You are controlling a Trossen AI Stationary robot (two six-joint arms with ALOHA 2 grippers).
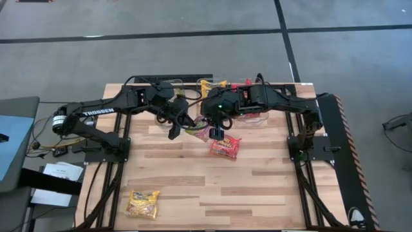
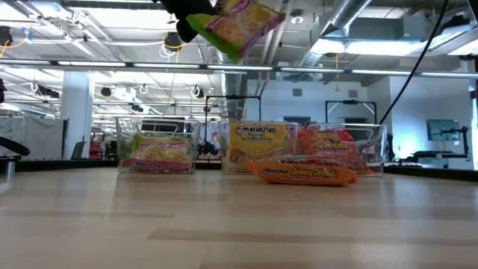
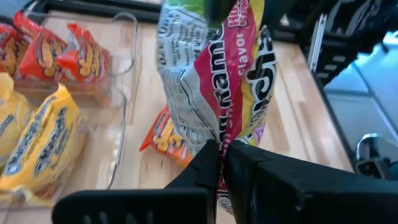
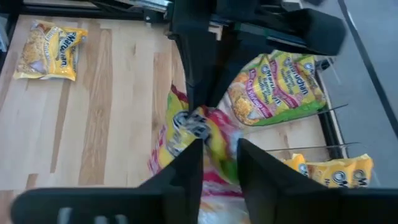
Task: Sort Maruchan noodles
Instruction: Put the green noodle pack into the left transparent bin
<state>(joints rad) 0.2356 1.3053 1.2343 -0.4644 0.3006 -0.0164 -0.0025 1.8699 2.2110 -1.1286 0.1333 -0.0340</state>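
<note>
The green and pink glossy plastic noodle packet (image 3: 214,93) hangs in the air above the middle of the table (image 1: 193,187), between the two arms and a little in front of the three clear plastic bins (image 2: 254,149) at the far edge. The left claw (image 3: 221,163) is closed tight on one edge of this packet. The right claw (image 4: 219,158) is just at the opposite edge with its fingers a little apart; I cannot tell if they touch the wrapper or not.

I judge the packet to be light. The wrapper is thin, slippery and soft, and it wrinkles where it is pinched, but the noodle block inside is stiff and can break. The best place to take hold is the flat sealed edge, as the left claw does, not the middle of the block.

An orange-red flat noodle packet (image 1: 224,147) lies on the table just below the claws. A yellow flat noodle packet (image 1: 142,203) lies well apart, near the front left corner. In the low view the left bin holds green packets, the middle bin yellow ones and the right bin orange-red ones.
</note>
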